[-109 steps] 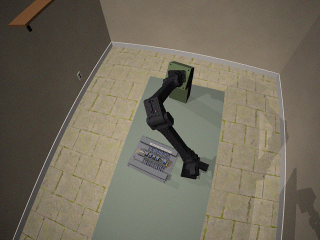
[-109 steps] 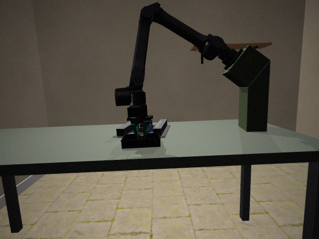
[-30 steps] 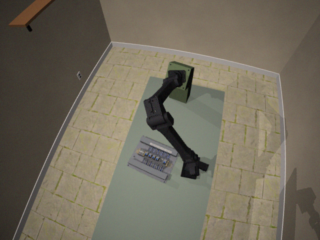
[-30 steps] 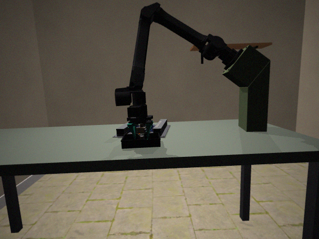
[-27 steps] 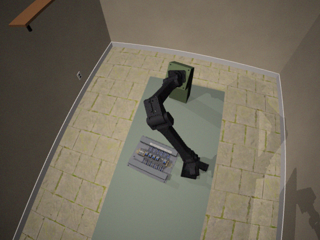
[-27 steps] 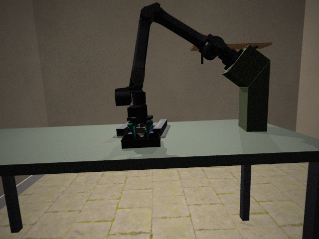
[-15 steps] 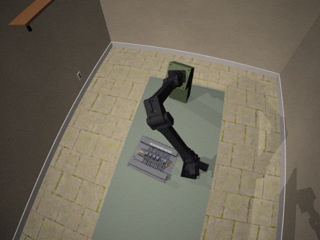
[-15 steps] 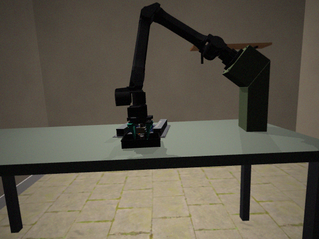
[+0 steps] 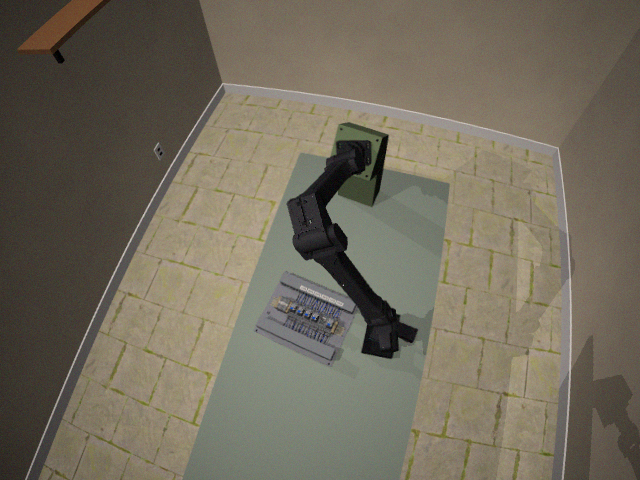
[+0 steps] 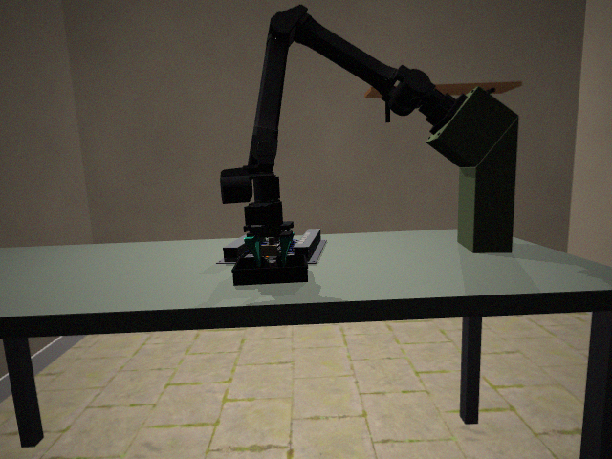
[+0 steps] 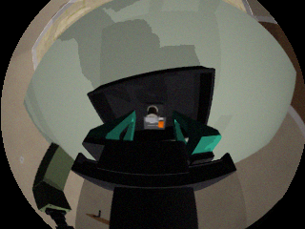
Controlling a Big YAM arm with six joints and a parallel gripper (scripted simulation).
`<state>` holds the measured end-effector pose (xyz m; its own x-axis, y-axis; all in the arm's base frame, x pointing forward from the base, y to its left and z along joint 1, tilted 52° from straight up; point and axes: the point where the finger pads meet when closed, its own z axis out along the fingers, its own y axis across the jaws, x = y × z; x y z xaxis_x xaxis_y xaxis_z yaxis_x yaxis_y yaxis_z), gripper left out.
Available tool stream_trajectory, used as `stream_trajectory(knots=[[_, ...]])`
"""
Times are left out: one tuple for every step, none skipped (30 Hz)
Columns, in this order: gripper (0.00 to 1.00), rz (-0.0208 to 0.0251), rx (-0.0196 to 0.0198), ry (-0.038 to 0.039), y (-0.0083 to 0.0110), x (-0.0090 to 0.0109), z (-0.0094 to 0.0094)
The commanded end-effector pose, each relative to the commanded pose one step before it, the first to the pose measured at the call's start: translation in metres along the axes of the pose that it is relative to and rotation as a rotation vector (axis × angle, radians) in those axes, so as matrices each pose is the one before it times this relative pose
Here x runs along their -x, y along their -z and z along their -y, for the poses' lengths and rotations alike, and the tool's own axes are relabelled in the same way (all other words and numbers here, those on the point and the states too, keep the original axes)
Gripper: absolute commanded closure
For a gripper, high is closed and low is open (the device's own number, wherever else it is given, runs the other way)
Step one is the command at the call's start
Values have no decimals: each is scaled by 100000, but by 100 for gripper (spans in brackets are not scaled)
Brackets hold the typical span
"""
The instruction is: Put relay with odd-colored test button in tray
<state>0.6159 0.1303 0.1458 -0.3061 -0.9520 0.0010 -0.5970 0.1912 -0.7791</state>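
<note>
Target relay [image 11: 149,121]: small, pale/clear-topped body w/ orange test btn [image 11: 161,123], out of its socket & inside the tray, nr the wall closest to the wrist cam's lower edge; exact tilt n/c (too small to tell).

Tray [image 10: 270,274] [image 11: 152,75]: black, rect., shallow w/ raised walls; stands open side up, flat on the counter, just beside the relay panel.

Other 5 relays [image 9: 307,314]: blue btns, in a row on the panel, seated AFAICT; small tilt or lift n/c at this res. Gap in the row btwn the 4th & last blue btns.
</note>
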Motion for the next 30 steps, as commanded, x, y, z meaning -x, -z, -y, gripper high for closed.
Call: stream_trajectory(knots=[[41, 2577, -2063, -290, 2001, 913, 1042], [41, 66, -6, -3, 69, 54, -1], [41, 75, -51, -42, 69, 57, 31], [41, 76, -77, -68, 68, 57, 49], [41, 67, -72, -76, 65, 50, 46], [41, 50, -45, -69, 60, 38, 28], [41, 35, -19, -62, 55, 28, 11], [41, 22, 3, -44, 51, 18, -4], [41, 0, 0, 0, 0, 0, 0], [41, 0, 0, 0, 0, 0, 0], [41, -8, 67, 7, 26, 12, -42], [41, -16, 73, 15, 28, 4, -48], [41, -16, 67, 19, 36, -2, -46], [41, -12, 54, 21, 47, -8, -40], [41, -20, 67, 38, 44, -13, -49], [41, -20, 61, 42, 44, -12, -44], [41, -10, 38, 34, 46, -6, -28], [41, 9, -3, 11, 51, 4, 1], [41, 29, -47, -16, 56, 16, 32], [41, 44, -79, -38, 60, 24, 55], [41, 49, -91, -49, 61, 27, 63], [41, 43, -81, -46, 60, 24, 56], [41, 27, -51, -30, 56, 15, 35], [41, 11, -20, -12, 52, 6, 14], [41, -2, 6, 4, 49, -1, -5], [41, 0, 0, 0, 0, 0, 0], [41, 0, 0, 0, 0, 0, 0], [41, -5, 21, 42, 46, -6, -19], [41, -22, 50, 48, 44, -13, -35], [41, -31, 67, 46, 42, -18, -47]])
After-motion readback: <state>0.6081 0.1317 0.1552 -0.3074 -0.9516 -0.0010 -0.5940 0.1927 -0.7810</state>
